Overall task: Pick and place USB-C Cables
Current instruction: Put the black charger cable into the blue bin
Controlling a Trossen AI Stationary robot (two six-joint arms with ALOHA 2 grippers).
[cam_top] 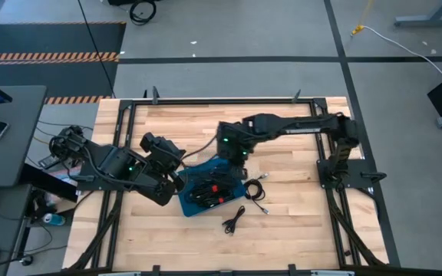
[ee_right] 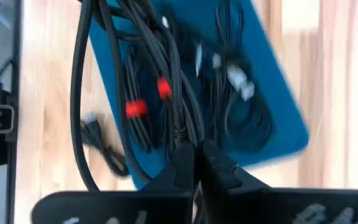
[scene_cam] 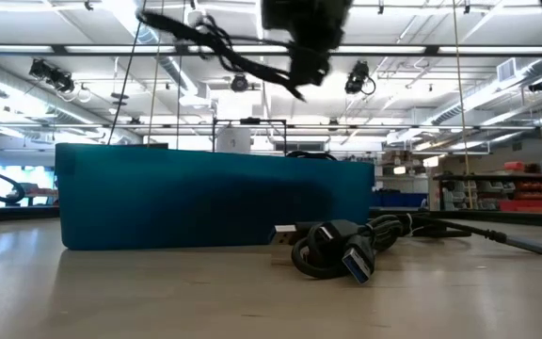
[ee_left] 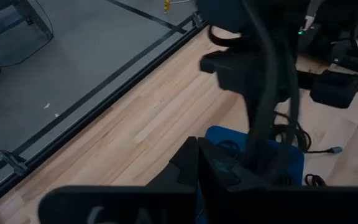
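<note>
A blue tray sits mid-table and holds several black USB-C cables, two of them bound with red ties. My right gripper hovers over the tray's far part, shut on one black cable. In the low view it is at the top, with the cable trailing from it above the tray. Two more cables lie on the wood right of the tray and near it. My left gripper waits at the tray's left edge. My right gripper pinches a bundle of black cable strands between its two fingers, coming from above and pointing down. The cable is lifted clear. Its loops stick out to the left of the fingers, over the tray and the cables in it.
Loose cables lie in front of the tray in the low view, one with a plug end stretched out to the right. Bare wood lies near and to the right of the tray. A black frame borders the table.
</note>
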